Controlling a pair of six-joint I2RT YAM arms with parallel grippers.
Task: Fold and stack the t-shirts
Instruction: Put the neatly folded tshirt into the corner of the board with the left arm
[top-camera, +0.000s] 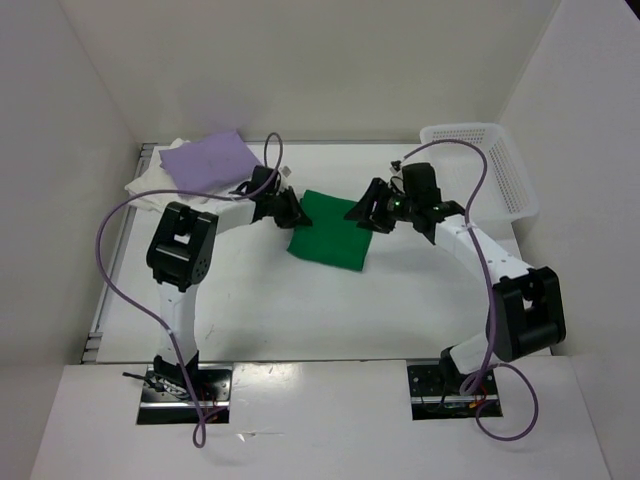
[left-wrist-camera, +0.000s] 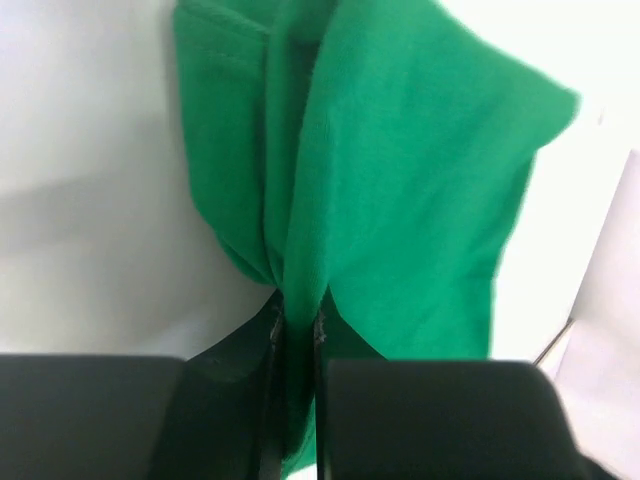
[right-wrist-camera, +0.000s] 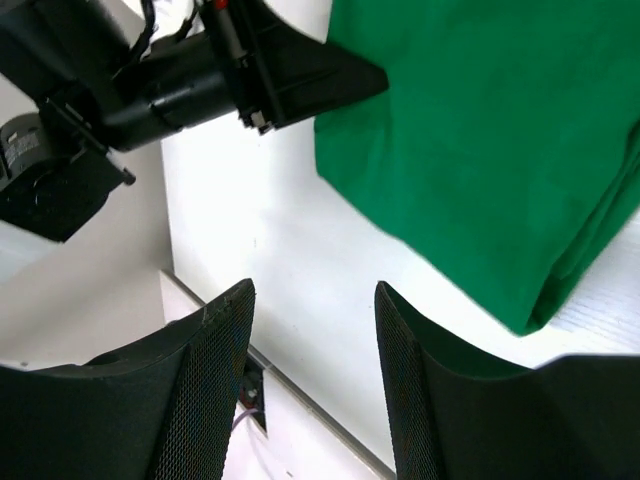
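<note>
The green t-shirt (top-camera: 333, 237) lies near the middle of the table (top-camera: 300, 315), a little toward the far edge, folded into a compact four-sided pad. In the right wrist view its near corner shows stacked layers.

The left gripper (top-camera: 296, 213) meets the left edge of the green t-shirt. In the left wrist view its two jaws are clenched on the green cloth, which gathers into pleats where it enters them and fans out wider beyond. From these views it cannot be told whether the pinched edge is lifted off the table.

The right gripper (top-camera: 361, 213) stands at the right edge of the same shirt. In the right wrist view it is released: the fingers (right-wrist-camera: 215, 350) are spread apart with only bare table between them. The green cloth lies just beyond and to one side, not touching them.

The lavender t-shirt (top-camera: 208, 162) lies in the far left corner of the table, well apart from the green one. It rests on top of the white t-shirt (top-camera: 148, 182), whose edge shows along its left side. Both look folded.

A white perforated basket (top-camera: 490, 170) sits at the far right corner, against the right edge. A purple cable (top-camera: 108, 250) loops out from each arm.
</note>
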